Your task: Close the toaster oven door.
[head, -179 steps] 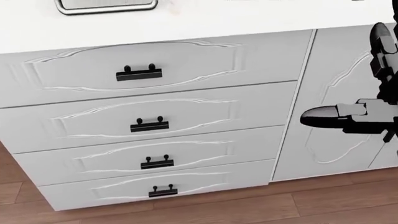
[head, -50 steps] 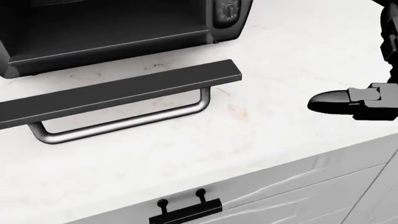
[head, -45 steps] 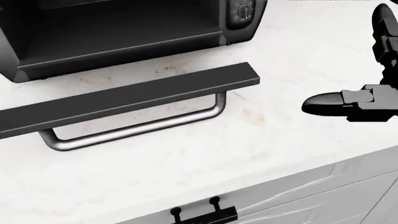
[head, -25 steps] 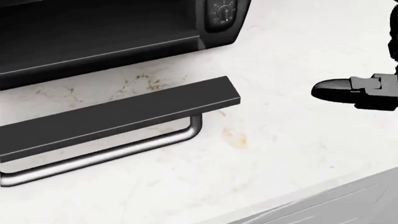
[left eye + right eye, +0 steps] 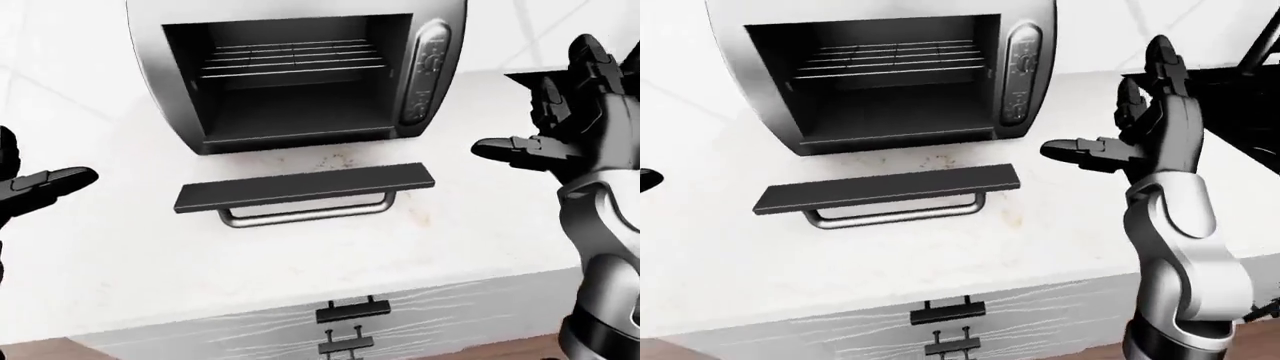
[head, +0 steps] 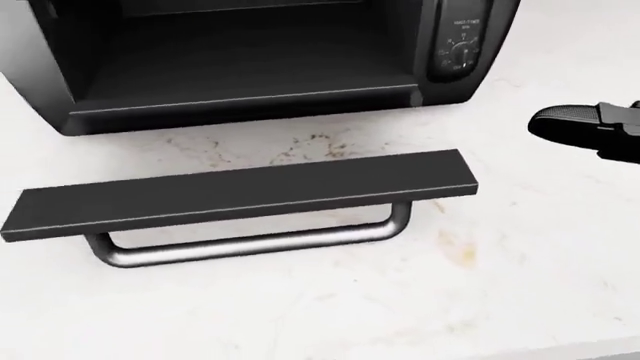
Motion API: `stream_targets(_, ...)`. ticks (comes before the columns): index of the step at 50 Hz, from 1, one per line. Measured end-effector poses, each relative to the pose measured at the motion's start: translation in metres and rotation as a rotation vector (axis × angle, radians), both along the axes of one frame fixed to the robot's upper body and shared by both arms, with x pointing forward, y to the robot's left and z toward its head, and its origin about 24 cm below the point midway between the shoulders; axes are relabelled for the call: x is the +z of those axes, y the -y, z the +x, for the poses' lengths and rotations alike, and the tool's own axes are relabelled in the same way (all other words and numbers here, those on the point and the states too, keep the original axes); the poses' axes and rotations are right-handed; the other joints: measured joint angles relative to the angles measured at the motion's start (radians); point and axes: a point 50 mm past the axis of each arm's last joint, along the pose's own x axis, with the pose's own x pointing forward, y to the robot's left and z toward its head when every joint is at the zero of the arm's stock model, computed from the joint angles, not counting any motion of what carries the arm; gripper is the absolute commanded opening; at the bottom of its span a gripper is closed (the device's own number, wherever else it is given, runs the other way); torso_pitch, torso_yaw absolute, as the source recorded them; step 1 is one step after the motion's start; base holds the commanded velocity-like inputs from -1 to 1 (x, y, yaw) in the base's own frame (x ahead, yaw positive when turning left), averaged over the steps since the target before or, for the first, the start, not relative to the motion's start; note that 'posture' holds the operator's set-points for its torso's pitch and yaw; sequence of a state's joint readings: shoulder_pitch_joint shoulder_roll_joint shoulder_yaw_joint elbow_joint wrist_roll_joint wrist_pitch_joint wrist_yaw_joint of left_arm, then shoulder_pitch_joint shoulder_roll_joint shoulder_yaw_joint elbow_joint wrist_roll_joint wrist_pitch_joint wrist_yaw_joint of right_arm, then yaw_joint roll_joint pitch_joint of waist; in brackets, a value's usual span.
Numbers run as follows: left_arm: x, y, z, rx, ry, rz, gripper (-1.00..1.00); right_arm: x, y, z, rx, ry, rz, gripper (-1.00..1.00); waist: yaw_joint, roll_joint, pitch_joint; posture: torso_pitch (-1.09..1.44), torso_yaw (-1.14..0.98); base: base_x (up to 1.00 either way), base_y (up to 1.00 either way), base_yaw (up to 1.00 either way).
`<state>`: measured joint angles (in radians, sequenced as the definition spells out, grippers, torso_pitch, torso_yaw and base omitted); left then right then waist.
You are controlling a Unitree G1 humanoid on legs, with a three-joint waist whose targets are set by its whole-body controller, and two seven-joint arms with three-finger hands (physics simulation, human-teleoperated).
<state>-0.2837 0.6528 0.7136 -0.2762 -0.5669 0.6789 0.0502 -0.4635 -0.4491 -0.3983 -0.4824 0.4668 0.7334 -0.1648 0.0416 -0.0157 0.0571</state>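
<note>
The toaster oven [image 5: 300, 75] stands on the white counter, silver with a dark cavity and a wire rack inside. Its door [image 5: 305, 187] hangs fully open and lies flat, with a steel bar handle [image 5: 305, 215] under its near edge. The door also shows in the head view [image 6: 240, 195]. My right hand [image 5: 1120, 127] is open, fingers spread, raised to the right of the oven and apart from it. My left hand [image 5: 30, 187] is open at the left edge of the left-eye view, left of the door, holding nothing.
The white marble counter [image 5: 120, 255] runs under the oven. White drawers with black handles [image 5: 352, 309] sit below the counter edge. Oven knobs [image 5: 428, 64] are on its right panel. A dark sink or stove [image 5: 1240, 105] lies at the right.
The camera has risen from the drawers to the counter and closer to the oven. The door has stayed open. My right hand has stayed at the right edge of the head view.
</note>
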Motion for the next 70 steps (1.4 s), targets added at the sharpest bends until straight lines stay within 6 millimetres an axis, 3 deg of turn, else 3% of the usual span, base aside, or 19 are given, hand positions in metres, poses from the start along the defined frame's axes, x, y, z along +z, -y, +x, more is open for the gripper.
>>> stream_targets(3,0.005,0.001,-0.001,0.004,0.017,0.015,1.00,-0.001,-0.002,0.001,0.016,-0.010,-0.005,1.00,-0.001,-0.049,0.008,0.00,0.00,0.00,0.00,1.00)
stream_targets(5,0.003,0.005,0.001,-0.019,0.016,0.013,1.00,-0.003,0.001,0.001,0.001,-0.021,-0.001,1.00,-0.017,-0.041,0.014,0.00,0.00,0.00,0.00,1.00)
stream_targets(8,-0.003,0.005,0.003,-0.028,-0.015,0.000,1.00,-0.003,0.005,0.006,-0.045,-0.033,0.005,1.00,-0.010,-0.057,-0.007,0.00,0.00,0.00,0.18,0.33)
stream_targets(9,-0.002,0.003,0.001,-0.017,-0.013,-0.002,1.00,-0.002,0.005,0.007,-0.051,-0.030,-0.004,1.00,-0.010,-0.052,-0.006,0.00,0.00,0.00,0.00,0.00)
stream_targets(13,0.006,0.003,0.000,-0.007,0.023,0.019,1.00,-0.004,0.011,0.008,-0.092,-0.042,0.019,1.00,-0.041,0.014,0.022,0.00,0.00,0.00,0.00,0.00)
stream_targets(16,0.007,0.007,0.002,-0.032,0.025,0.026,1.00,-0.008,0.018,0.014,-0.167,-0.089,0.021,1.00,-0.064,0.074,0.012,0.00,0.00,0.00,0.00,0.00)
stream_targets(18,0.004,0.006,0.002,-0.029,0.018,0.016,1.00,-0.013,0.019,0.016,-0.194,-0.123,0.045,1.00,-0.059,0.059,0.022,0.00,0.00,0.00,0.00,0.00)
stream_targets(23,0.002,0.000,0.001,0.003,0.014,0.012,1.00,-0.003,0.023,0.013,-0.215,-0.088,0.056,1.00,-0.045,0.023,0.014,0.00,0.00,0.00,0.00,0.00)
stream_targets(28,0.005,0.000,0.002,0.033,0.029,0.038,1.00,0.011,0.023,0.010,-0.224,0.000,0.003,1.00,-0.036,0.019,0.005,0.00,0.00,0.00,0.00,0.00)
stream_targets(35,0.014,-0.003,-0.001,0.095,0.077,0.050,1.00,0.004,0.026,0.010,-0.186,-0.037,-0.005,1.00,-0.038,0.018,0.000,0.00,0.00,0.00,0.00,0.00)
stream_targets(42,0.005,-0.003,0.000,0.055,0.037,0.066,1.00,-0.010,0.026,0.017,-0.178,-0.073,-0.079,1.00,-0.036,0.029,-0.004,0.00,0.00,0.00,0.00,0.00)
stream_targets(57,0.006,-0.007,-0.001,0.056,0.026,0.044,1.00,-0.022,0.037,0.020,-0.235,-0.079,-0.153,1.00,-0.042,0.030,-0.012,0.00,0.00,0.00,0.00,0.00)
stream_targets(70,0.004,-0.004,0.000,0.035,0.009,0.046,1.00,-0.042,0.041,0.021,-0.219,-0.120,-0.215,1.00,-0.046,0.029,-0.005,0.00,0.00,0.00,0.00,0.00)
